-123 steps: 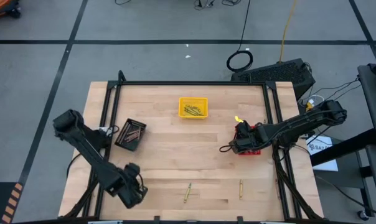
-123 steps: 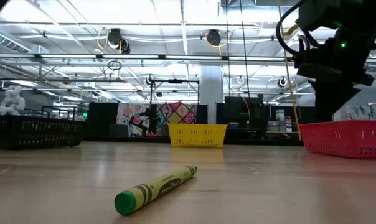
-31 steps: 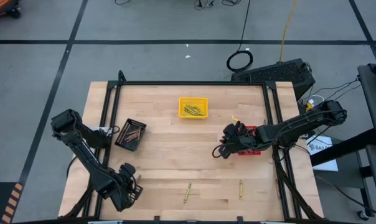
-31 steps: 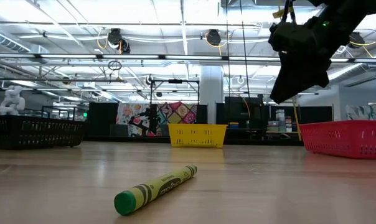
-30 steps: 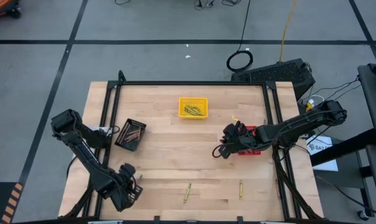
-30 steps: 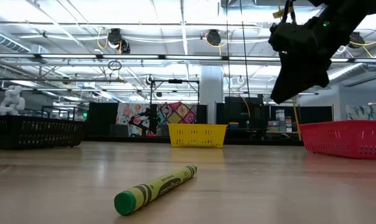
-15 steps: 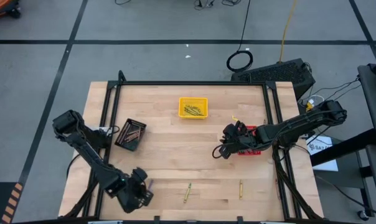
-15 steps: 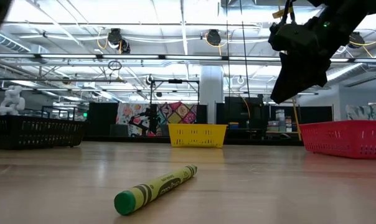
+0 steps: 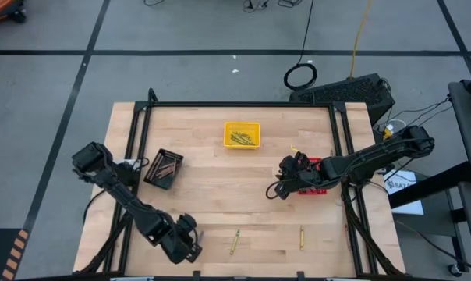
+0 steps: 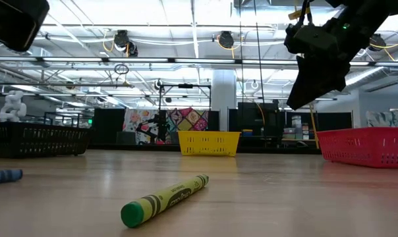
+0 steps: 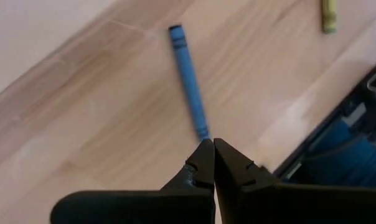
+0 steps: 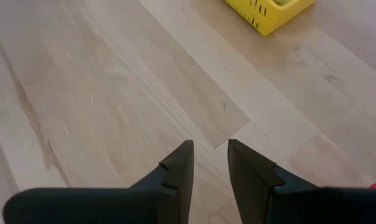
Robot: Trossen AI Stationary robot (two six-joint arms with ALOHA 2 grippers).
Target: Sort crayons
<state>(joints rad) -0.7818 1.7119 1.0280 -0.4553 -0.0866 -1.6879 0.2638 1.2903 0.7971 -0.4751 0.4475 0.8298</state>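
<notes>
Currently my left pincer (image 11: 208, 144) is fully closed with nothing between its fingers, positioned low over the near-left part of the surface (image 9: 212, 187). Its closed tips sit just beside one end of a blue crayon (image 11: 188, 81), which lies flat on the wood; whether they touch it cannot be determined. My right pincer (image 12: 210, 152) hangs above the surface just beside the red tray (image 9: 315, 187), its fingers parted by a narrow gap and gripping nothing. Two olive crayons remain loose on the near part of the surface: one (image 9: 235, 241) near the centre and another (image 9: 301, 236) farther to the right. In the low view, the nearer olive crayon (image 10: 165, 199) lies flat in the foreground, and the blue crayon shows at the edge. A yellow tray (image 9: 242, 134) at the far centre holds several olive crayons. A black tray (image 9: 163, 168) on the left holds brown crayons.
</notes>
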